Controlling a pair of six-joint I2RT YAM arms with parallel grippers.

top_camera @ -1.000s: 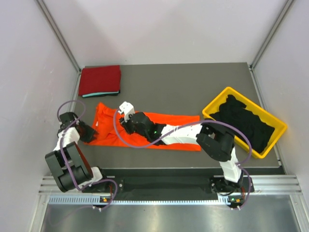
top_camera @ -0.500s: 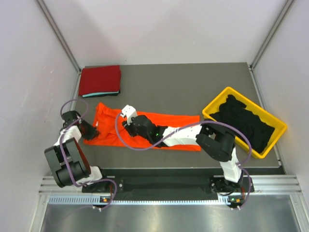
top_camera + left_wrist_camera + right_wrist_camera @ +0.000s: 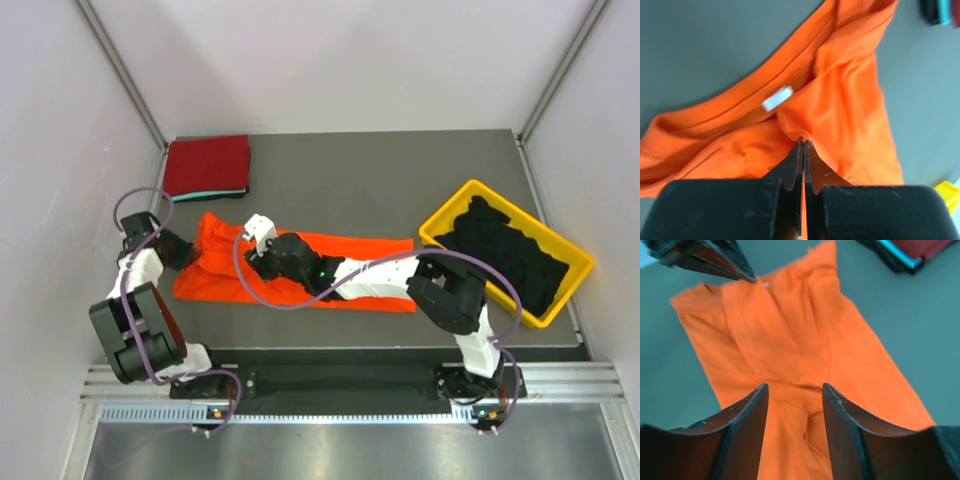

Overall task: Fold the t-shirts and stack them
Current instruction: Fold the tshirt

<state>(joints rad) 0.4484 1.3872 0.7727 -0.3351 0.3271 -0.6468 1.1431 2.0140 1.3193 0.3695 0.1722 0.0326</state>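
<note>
Two end effectors at the orange t-shirt (image 3: 215, 282) — left end effector (image 3: 803, 146) clamped on a fold by the collar, right end effector (image 3: 792, 390) part open over the cloth.

From above, the right arm (image 3: 370, 275) covers the middle of the orange t-shirt (image 3: 215, 285), and the black t-shirts (image 3: 510, 255) heaped in the yellow bin (image 3: 445, 211) cannot be counted. In the left wrist view the white label (image 3: 777, 98) is too blurred to read and the folded stack (image 3: 940, 10) is clipped at 1 o'clock. The right wrist view cuts off the left gripper (image 3: 742, 271) at 11 o'clock.
</note>
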